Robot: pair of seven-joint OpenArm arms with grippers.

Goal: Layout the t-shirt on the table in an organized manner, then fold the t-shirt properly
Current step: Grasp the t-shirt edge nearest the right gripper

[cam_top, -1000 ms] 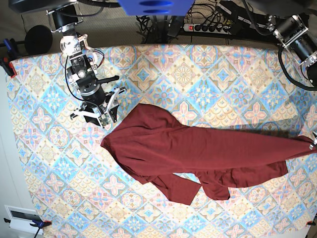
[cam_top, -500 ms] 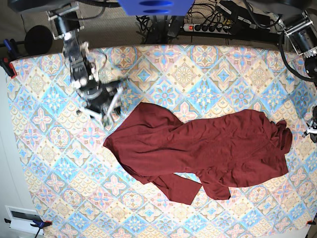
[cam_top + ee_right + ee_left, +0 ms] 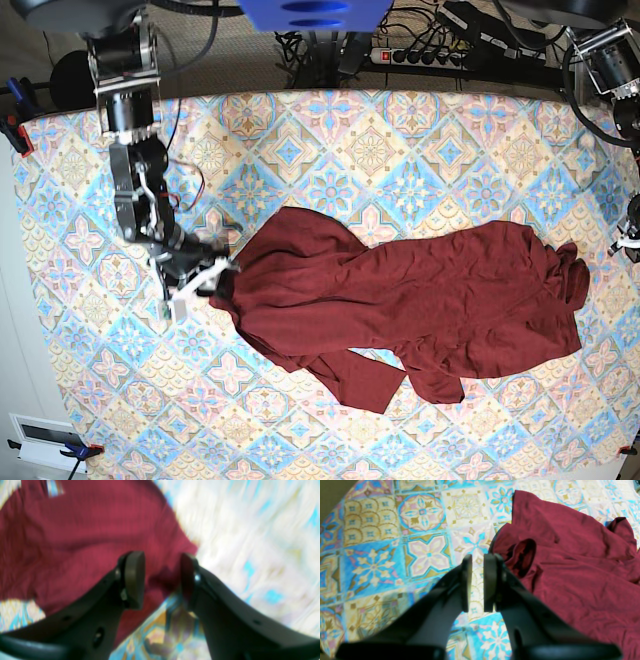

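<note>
One t-shirt [image 3: 420, 300] lay crumpled across the middle of the table [image 3: 400, 140], its hem bunched toward one edge. Two grippers worked the scene. The right gripper [image 3: 160, 580] hovered at the shirt's corner, jaws spread, nothing pinched; that view was smeared. The left gripper [image 3: 477, 582] stood beside the bunched hem, jaws slightly parted and empty. Farther back, one power strip [image 3: 425, 55] lay behind the table.

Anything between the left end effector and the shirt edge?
Only a wide stretch of bare table shows beside the shirt in the left wrist view; the left end effector holds nothing.
</note>
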